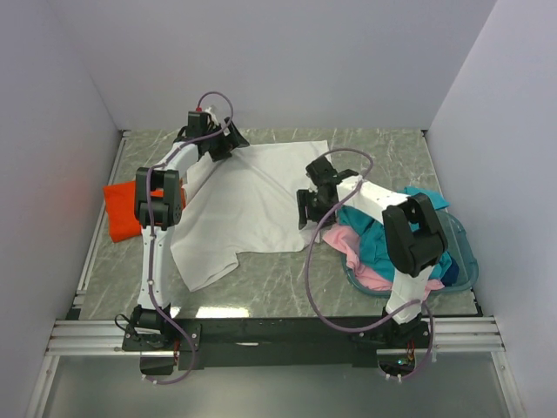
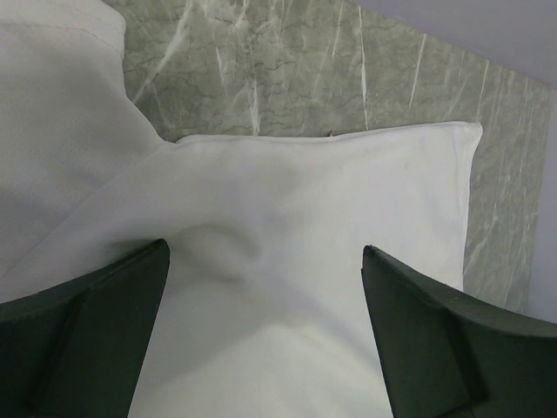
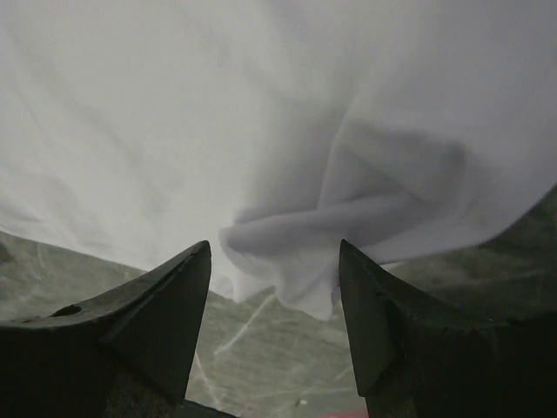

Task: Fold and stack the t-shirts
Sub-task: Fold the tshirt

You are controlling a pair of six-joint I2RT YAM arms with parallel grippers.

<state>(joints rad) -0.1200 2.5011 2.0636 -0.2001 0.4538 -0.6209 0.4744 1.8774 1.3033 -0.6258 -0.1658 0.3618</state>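
A white t-shirt (image 1: 248, 205) lies spread on the marble table, wrinkled. My left gripper (image 1: 219, 144) is open over its far left part; in the left wrist view the fingers (image 2: 96, 322) straddle flat white cloth (image 2: 287, 226). My right gripper (image 1: 306, 209) is open at the shirt's right edge; in the right wrist view a bunched white corner (image 3: 305, 252) lies between the fingertips (image 3: 187, 279). An orange t-shirt (image 1: 122, 209) lies folded at the left. Pink (image 1: 352, 248) and teal (image 1: 379, 235) shirts are heaped at the right.
A translucent teal basket (image 1: 461, 261) sits at the right edge under the heap of shirts. White walls close in the table on three sides. A metal rail (image 1: 278, 331) runs along the near edge.
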